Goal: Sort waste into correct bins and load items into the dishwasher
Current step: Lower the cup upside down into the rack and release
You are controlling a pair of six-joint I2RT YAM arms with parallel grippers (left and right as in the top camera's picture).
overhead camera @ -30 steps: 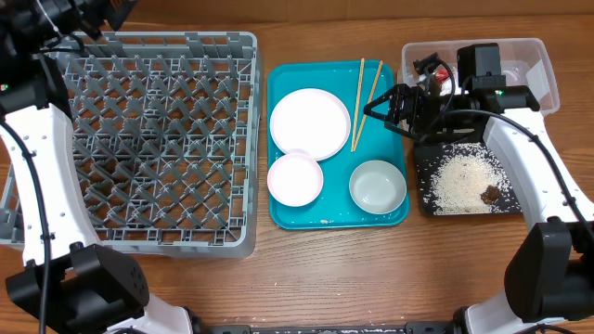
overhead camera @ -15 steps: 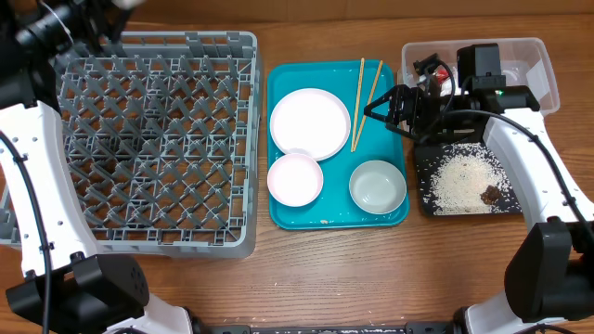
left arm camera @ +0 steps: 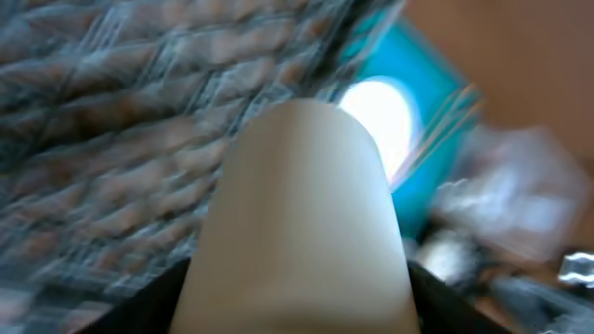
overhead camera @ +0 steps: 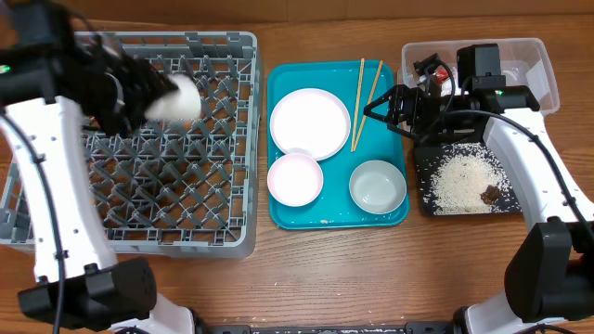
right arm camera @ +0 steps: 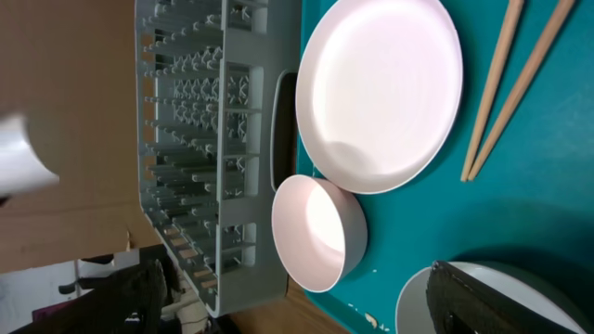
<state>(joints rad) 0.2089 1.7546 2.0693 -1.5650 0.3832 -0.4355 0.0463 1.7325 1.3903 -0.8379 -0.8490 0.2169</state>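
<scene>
Status of the left gripper (overhead camera: 147, 93): I read its jaws as clamped on the small white cup (overhead camera: 178, 98), whose pale body fills the left wrist view (left arm camera: 302, 232) with a dark finger at each lower corner. Both views blur the cup, so I cannot tell its exact tilt. It hangs above the upper middle of the grey dish rack (overhead camera: 158, 195), not touching the pegs as far as I can judge. The right gripper (overhead camera: 382, 105) hovers at the right edge of the teal tray (overhead camera: 277, 209), just beside the chopsticks (overhead camera: 364, 93); its fingers look parted with nothing between them. On the teal tray I see the plate (overhead camera: 310, 123) at the upper left, the first bowl (overhead camera: 295, 179) touching the plate's lower rim, and the second bowl (overhead camera: 378, 186) at the lower right, apart from both. The chopsticks lie along the plate's right side. The black tray (overhead camera: 422, 202) on the table (overhead camera: 371, 269) holds loose rice (overhead camera: 461, 178) and a brown lump (overhead camera: 489, 193). The clear tub (overhead camera: 546, 67) stands directly behind that tray.
</scene>
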